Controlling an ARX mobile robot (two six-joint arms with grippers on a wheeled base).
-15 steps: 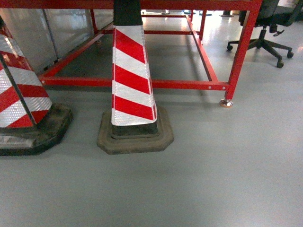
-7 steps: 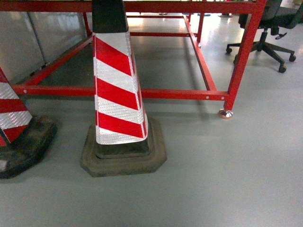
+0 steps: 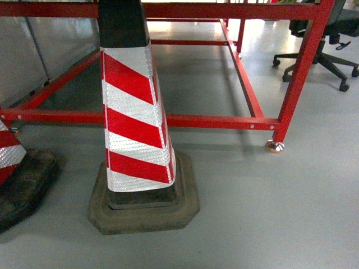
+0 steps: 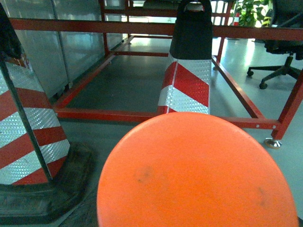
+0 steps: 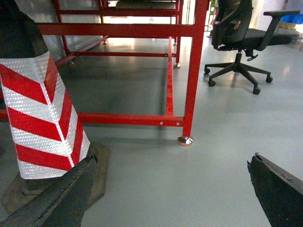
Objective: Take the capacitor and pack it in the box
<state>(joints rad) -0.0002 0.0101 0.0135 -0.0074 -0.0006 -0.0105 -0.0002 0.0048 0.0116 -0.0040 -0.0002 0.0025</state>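
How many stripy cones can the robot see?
2. One traffic cone stands in the middle of the head view, in front of the red frame. The other cone is cut off at the left edge. More may be out of view.

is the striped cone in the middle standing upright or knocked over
Upright. The red and white cone sits flat on its dark base on the grey floor, body rising straight up in front of the red frame.
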